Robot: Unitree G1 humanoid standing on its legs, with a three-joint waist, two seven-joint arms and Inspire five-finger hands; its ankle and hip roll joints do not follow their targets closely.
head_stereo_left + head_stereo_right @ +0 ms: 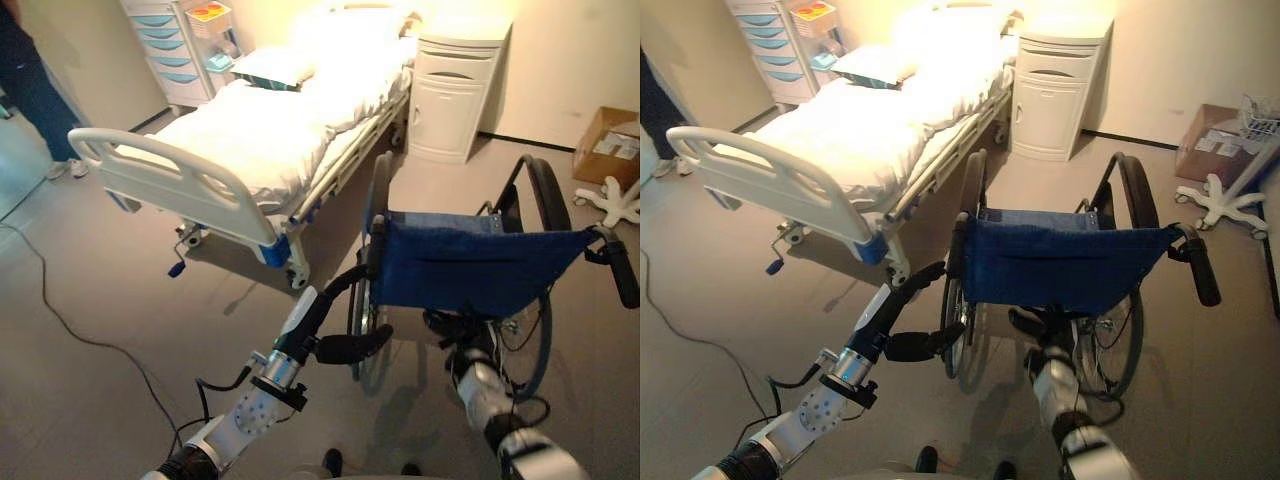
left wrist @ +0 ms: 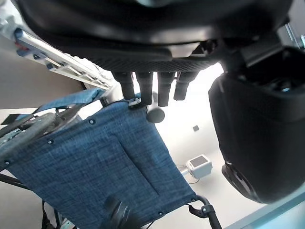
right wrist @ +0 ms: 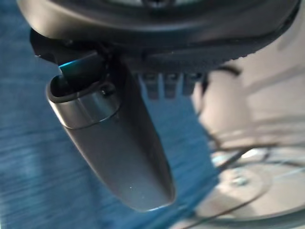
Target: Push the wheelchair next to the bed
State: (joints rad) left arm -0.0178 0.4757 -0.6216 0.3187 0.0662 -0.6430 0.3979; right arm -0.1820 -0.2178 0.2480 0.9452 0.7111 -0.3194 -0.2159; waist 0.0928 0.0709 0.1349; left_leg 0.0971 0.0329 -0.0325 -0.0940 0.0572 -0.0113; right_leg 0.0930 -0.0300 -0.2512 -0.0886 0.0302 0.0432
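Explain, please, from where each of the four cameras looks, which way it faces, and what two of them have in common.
Left eye view: from the head, down on the blue fabric-backed wheelchair beside the white hospital bed; left hand reaches toward its back.
Right eye view: same head, slightly aside; right hand low behind the backrest.
Left wrist view: along the left hand, fingers straight near the blue backrest.
Right wrist view: along the right hand, close to blue fabric and a wheel.
All four views share the wheelchair.
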